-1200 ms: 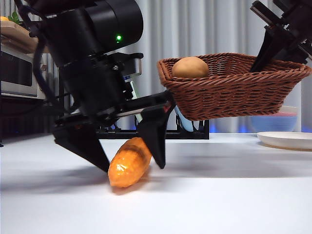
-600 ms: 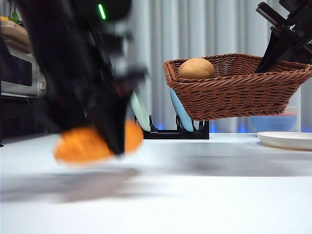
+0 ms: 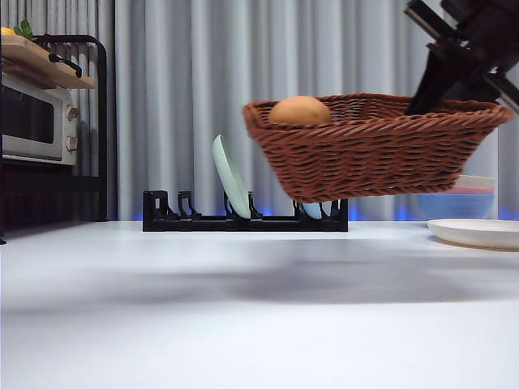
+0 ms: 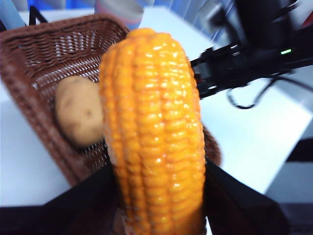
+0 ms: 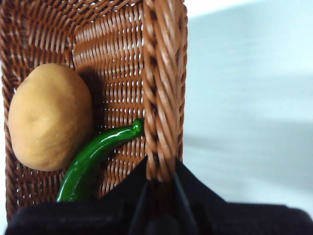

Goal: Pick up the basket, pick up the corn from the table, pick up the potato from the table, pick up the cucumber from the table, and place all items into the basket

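My right gripper (image 3: 454,73) is shut on the rim of the brown wicker basket (image 3: 373,154) and holds it in the air above the white table (image 3: 243,324). The right wrist view shows its jaws (image 5: 160,171) pinching the braided rim (image 5: 164,73). The tan potato (image 5: 49,117) and the dark green cucumber (image 5: 93,156) lie inside. The potato (image 3: 300,111) shows over the rim in the front view. My left gripper (image 4: 159,176) is shut on the orange-yellow corn (image 4: 151,132), above the basket (image 4: 34,54) and the potato (image 4: 78,110). It is out of the front view.
A black dish rack (image 3: 243,217) with a pale green plate (image 3: 229,178) stands at the back. A microwave (image 3: 32,117) is at the far left. A white plate (image 3: 478,232) and stacked bowls (image 3: 478,194) sit at the right, behind the basket.
The left gripper closed on the corn on the table, lifted it and left the front view. The basket shifted a little to the left.
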### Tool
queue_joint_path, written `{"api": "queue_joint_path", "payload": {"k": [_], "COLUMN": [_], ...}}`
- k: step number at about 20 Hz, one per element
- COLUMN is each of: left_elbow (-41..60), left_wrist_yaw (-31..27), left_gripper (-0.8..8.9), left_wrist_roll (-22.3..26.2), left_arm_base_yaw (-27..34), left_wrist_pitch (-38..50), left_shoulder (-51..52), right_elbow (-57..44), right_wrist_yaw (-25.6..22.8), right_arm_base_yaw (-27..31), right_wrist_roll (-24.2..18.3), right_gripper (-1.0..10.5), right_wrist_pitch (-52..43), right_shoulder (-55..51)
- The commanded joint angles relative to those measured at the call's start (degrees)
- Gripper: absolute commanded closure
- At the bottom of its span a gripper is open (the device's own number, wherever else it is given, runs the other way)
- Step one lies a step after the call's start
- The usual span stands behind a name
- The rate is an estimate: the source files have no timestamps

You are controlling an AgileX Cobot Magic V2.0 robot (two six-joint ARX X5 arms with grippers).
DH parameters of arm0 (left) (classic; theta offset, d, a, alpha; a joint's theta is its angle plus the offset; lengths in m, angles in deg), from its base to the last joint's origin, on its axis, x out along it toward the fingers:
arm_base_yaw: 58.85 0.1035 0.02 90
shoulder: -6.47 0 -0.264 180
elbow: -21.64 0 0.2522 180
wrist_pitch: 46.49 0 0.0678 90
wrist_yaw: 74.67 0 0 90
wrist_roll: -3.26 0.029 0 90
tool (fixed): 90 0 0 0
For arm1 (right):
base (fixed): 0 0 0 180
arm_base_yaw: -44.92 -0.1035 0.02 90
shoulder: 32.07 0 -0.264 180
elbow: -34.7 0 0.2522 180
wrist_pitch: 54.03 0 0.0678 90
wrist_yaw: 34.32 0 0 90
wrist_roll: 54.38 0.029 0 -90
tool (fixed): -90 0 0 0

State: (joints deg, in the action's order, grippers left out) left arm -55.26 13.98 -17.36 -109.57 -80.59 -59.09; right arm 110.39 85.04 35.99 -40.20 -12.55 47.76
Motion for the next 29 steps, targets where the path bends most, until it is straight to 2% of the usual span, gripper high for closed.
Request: {"api": "queue_joint_path", "payload": {"k": [1, 4, 6, 10, 11, 13, 14, 18, 21, 24, 29], "left_elbow": [-6.1, -15.0, -19.0, -19.8, -19.8, -19.8, -19.8, -19.9, -23.3, -28.7, -35.4], "left_wrist_yaw": [-0.1, -0.2, -0.1, -0.1, -0.1, -0.1, -0.1, 0.1, 0.1, 0.0, 0.0], "left_gripper": [8.22, 8.22, 8.22, 7.95, 6.53, 1.6, 1.3, 1.31, 1.31, 1.31, 1.32], "left_wrist_roll": [4.5, 7.2, 7.4, 7.4, 7.4, 7.3, 7.3, 7.1, 7.5, 9.0, 10.4], "left_arm_base_yaw": [1.4, 2.8, 3.6, 4.1, 4.3, 4.3, 4.2, 4.2, 4.1, 4.1, 4.1], "left_wrist_pitch": [0.3, -0.3, -1.3, -2.8, -3.8, -4.4, -4.0, -4.2, -10.6, -15.5, -17.3], "left_shoulder": [-8.2, -17.8, -22.5, -28.4, -29.1, -29.3, -29.3, -28.3, -23.6, -15.9, -4.9], "right_elbow": [0.5, 0.5, 0.5, 0.5, 0.5, 0.5, 0.5, 0.5, 0.5, 0.5, 0.5], "right_wrist_yaw": [0.7, 0.6, 0.6, 0.7, 0.7, 0.6, 0.6, 0.6, 0.1, 0.2, 0.3], "right_arm_base_yaw": [-2.1, -4.6, -5.7, -7.0, -7.1, -7.5, -7.6, -7.6, -7.6, -7.8, -10.1], "right_wrist_roll": [1.5, 1.5, 1.5, 1.9, 1.9, 1.9, 1.9, 1.9, 2.4, 6.1, 12.0], "right_gripper": [9.6, 9.6, 9.6, 9.6, 9.6, 9.6, 9.6, 9.6, 9.6, 9.6, 9.6], "right_wrist_pitch": [-0.2, 0.7, 1.2, 1.8, 1.9, 2.2, 2.3, 2.4, 2.3, -0.7, -5.7], "right_shoulder": [-0.2, -0.2, -0.2, -0.2, -0.2, -0.2, -0.2, -0.2, -0.1, 2.5, 11.9]}}
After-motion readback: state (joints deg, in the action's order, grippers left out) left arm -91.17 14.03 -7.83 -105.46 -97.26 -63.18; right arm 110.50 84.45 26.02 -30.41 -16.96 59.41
